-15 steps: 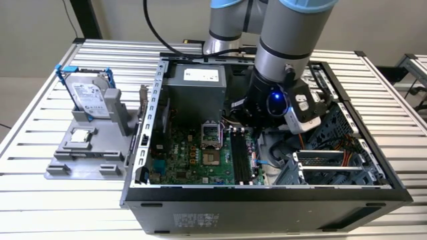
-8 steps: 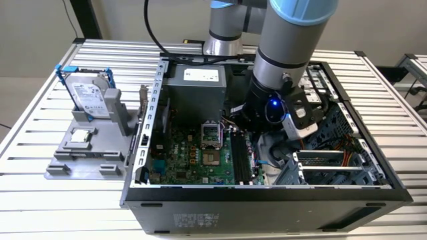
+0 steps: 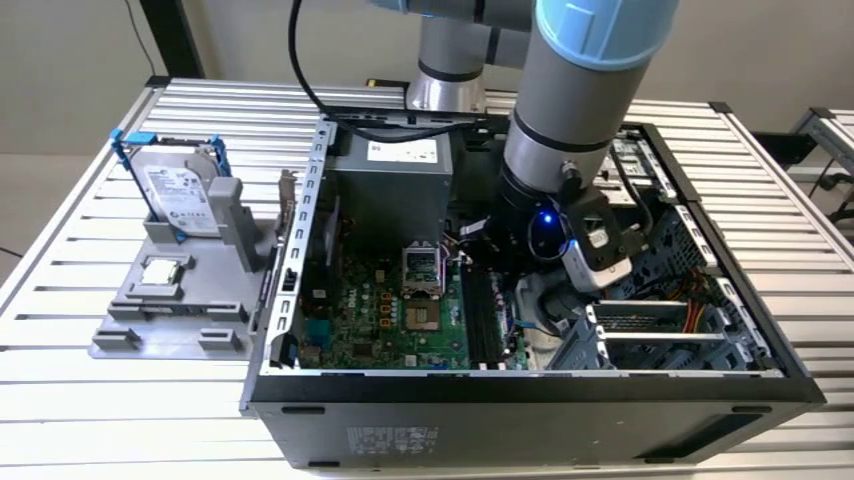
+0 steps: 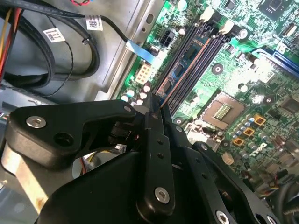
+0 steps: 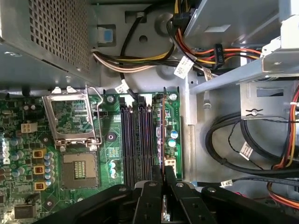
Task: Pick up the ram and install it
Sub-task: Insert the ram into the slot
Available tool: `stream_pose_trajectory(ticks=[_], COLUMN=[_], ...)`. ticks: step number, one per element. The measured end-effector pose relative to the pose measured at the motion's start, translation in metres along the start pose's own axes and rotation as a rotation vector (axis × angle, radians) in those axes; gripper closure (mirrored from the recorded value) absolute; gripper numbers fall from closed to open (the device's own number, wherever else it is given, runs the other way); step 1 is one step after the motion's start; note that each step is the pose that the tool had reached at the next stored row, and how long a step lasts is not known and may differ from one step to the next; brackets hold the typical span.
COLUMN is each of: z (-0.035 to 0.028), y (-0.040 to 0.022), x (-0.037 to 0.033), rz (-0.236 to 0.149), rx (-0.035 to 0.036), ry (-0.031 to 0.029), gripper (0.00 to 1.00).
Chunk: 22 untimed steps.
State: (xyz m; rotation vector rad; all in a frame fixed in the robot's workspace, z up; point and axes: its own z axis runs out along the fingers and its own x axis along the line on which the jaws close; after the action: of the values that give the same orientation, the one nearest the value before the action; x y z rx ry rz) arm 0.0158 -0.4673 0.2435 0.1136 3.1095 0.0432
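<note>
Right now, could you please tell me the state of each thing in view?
ram: edge-on at a memory slot, seating unclear.
hand: shut on the ram.
processor socket: open, empty.
computer case: side open.
hard drive: upright in its holder.

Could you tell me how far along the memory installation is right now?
Done: the ram is picked up and inside the computer case. In hand: the gripper is shut on its end, holding it edge-on in line beside the empty slots on the motherboard. Left: whether it is pushed fully home, I cannot tell; the gripper has not let go.
</note>
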Motion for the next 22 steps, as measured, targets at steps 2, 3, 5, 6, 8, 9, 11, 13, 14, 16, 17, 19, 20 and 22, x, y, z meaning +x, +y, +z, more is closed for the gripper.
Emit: stream_pose_trajectory(ticks=[2,3,5,6,8,9,11,13,14,16,17,19,20,22], z=[0.0002,0.001,0.0026,0.0033,0.0047,0.005,0.0062,0.0085,0.0094,0.0108,0.0112,0.0126,0.0131,0.0149], y=[-0.0001,-0.0001,-0.0012,-0.002,-0.0029,-0.0031,-0.0035,-0.0051,-0.0059,-0.008,-0.0092,-0.0096,-0.0097,-0.0098], x=[0.0,0.0,0.0,-0.0001,-0.0001,0.0001,0.0003,0.0002,0.0002,0.0001,0.0,0.0006,0.0009,0.0012], rz=[0.0,-0.001,-0.011,-0.016,-0.029,-0.031,-0.031,-0.031,-0.031,-0.032,-0.032,-0.037,-0.04,-0.05], rx=[0.0002,-0.0001,0.0,-0.0004,-0.0011,-0.0011,-0.0005,-0.0003,-0.0005,-0.0005,-0.0006,-0.0009,-0.0009,-0.0011], ry=[0.0001,0.0001,0.0004,0.0005,0.0009,0.0009,0.0013,0.0017,0.0018,0.0021,0.002,0.0021,0.0023,0.0026], gripper=[1.0,1.0,1.0,1.0,1.0,1.0,1.0,1.0,1.0,1.0,1.0,1.0,1.0,1.0])
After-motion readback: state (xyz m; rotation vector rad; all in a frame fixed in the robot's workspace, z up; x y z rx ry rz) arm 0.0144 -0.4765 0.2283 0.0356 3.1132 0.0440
